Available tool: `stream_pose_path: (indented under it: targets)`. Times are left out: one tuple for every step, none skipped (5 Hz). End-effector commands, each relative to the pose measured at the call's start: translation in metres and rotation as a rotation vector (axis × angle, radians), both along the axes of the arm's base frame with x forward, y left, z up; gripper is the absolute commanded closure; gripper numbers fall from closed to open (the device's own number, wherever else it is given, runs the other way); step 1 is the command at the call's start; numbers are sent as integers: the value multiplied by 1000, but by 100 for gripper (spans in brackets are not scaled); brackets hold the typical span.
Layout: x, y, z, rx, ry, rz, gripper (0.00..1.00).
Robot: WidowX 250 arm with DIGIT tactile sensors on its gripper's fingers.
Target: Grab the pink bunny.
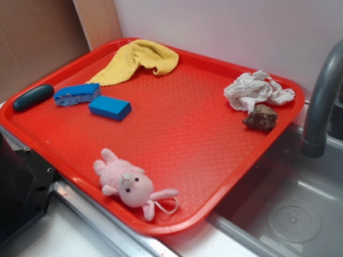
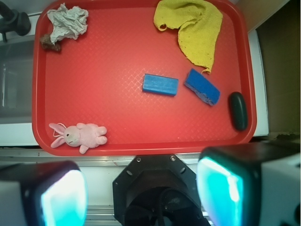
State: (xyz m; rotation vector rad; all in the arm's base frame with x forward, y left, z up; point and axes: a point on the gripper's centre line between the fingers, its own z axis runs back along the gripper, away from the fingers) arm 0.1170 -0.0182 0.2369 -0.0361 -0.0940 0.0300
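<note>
Red tray (image 1: 187, 134) carries everything and sits beside a steel sink (image 1: 300, 214) with a grey faucet (image 1: 321, 101).

Yellow cloth (image 1: 139, 60) is draped at the tray's far edge, partly over the rim. Crumpled white rag (image 1: 256, 91) is in the far corner on the sink side, with a brown lump (image 1: 261, 118) touching it on the near side. Blue sponge (image 1: 76, 94) and blue block (image 1: 110, 107) lie close together but apart, near the corner away from the sink. Dark green oval object (image 1: 33, 97) rests against the rim at that corner.

The pink bunny (image 1: 131, 184) lies flat at the near edge of the tray, toward the sink-side corner, with its loop string (image 1: 169, 206) by the rim. Nothing touches it.

Gripper (image 2: 141, 188) is open, fingers (image 2: 221, 193) spread wide, above the worktop just off the tray's near edge, holding nothing.
</note>
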Motion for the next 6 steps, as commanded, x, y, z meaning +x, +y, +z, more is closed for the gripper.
stream_pose_path:
  targets:
    - [0,0,0,0,0,0,0]
    - [-6,-50,-50,-206,-92,-260,0]
    - [-18,-79,-107,-36,-68,-517,0]
    - [-24,-79,-135,-3,-33,-768,0]
    - [-24,-79,-135,-3,-33,-768,0]
    - [-24,-79,-135,-3,-33,-768,0]
